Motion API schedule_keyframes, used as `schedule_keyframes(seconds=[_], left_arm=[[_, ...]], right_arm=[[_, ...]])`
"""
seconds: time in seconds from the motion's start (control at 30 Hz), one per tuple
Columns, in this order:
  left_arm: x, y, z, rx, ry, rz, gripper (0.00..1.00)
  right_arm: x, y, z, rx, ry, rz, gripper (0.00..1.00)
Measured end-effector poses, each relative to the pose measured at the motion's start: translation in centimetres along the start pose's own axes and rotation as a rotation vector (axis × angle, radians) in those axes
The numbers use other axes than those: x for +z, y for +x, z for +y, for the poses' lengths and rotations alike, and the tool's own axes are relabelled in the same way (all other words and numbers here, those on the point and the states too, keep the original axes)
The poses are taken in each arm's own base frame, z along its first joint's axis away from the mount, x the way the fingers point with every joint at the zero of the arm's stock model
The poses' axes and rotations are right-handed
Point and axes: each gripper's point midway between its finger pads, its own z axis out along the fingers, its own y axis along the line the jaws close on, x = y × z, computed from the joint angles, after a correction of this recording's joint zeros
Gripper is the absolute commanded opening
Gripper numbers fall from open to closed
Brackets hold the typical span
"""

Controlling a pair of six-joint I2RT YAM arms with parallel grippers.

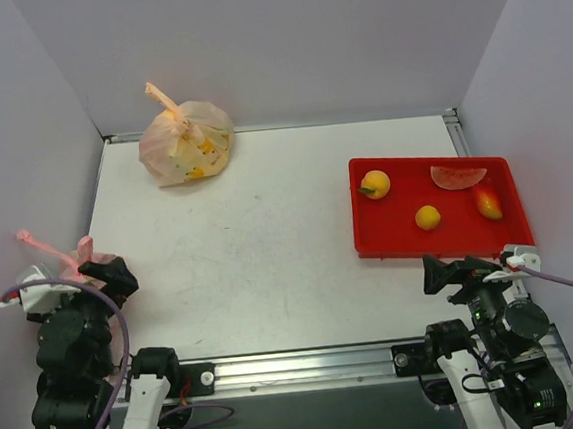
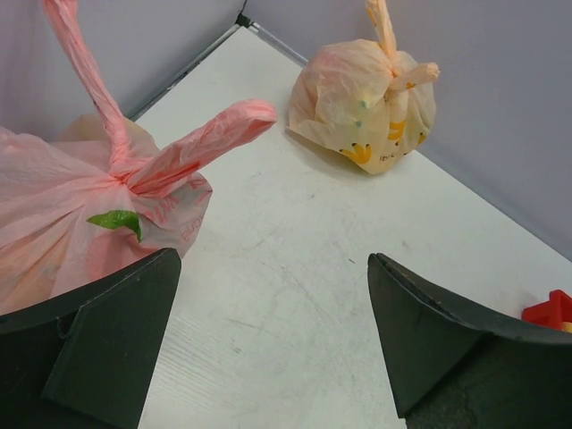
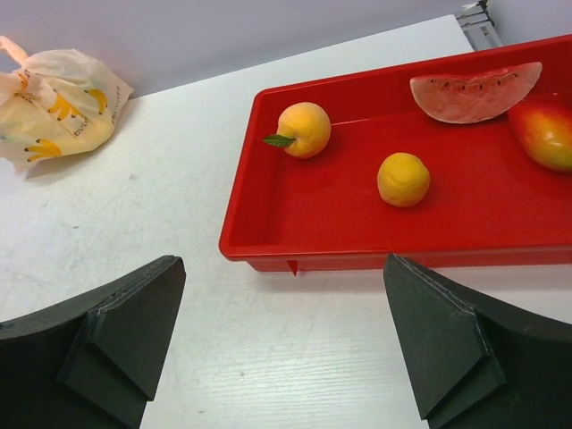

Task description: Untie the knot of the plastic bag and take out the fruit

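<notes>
2 arms, 2 grippers, and we see nothing held. The left gripper [image 2: 273, 261] hangs high with its jaws spread wide, and the plastic bag [image 2: 71, 206] sits just beside its left finger, at the left edge of the table [image 1: 271, 266], toward the near corner. The knot [image 2: 132, 174] is tied tight on top, with 2 twisted pink tails rising from it, 1 straight up and 1 leaning toward the table's middle. The fruit is hidden inside the pink film; we cannot make it out.

Over at the near-right corner the right gripper [image 3: 284, 264] also stands wide, empty, and faces the red tray [image 3: 357, 223], well apart from the bag. The orange bag [image 1: 186, 143] lies at the far-left corner, out of play.

We judge this to be the opening step: the approach to the knot, with untying not yet begun. The next move calls for the left gripper to shift left until 1 tail lies between its fingers, then pinch it near the knot. The right arm likely has to cross the table to steady the bag or take the other tail, since thin film will slide along when pulled.
</notes>
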Motion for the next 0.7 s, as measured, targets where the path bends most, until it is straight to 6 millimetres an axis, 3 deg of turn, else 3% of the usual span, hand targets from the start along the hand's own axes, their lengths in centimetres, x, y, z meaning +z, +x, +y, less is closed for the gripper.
schedule_keyframes(seconds=[0.23,0.5,0.7], left_arm=[[3.7,0.0,0.5,0.052,-0.229,0.124,0.97],[7.5,4.1,4.2,0.204,-0.586,0.302,0.97],[8.9,4.8,6.9,0.287,-0.782,0.325,0.97]], right_arm=[[-0.1,0.2,0.9,0.045,-0.039,0.012,1.0],[-0.2,0.6,1.4,0.048,-0.076,0.034,1.0],[-0.3,1.1,1.1,0.042,-0.066,0.054,1.0]])
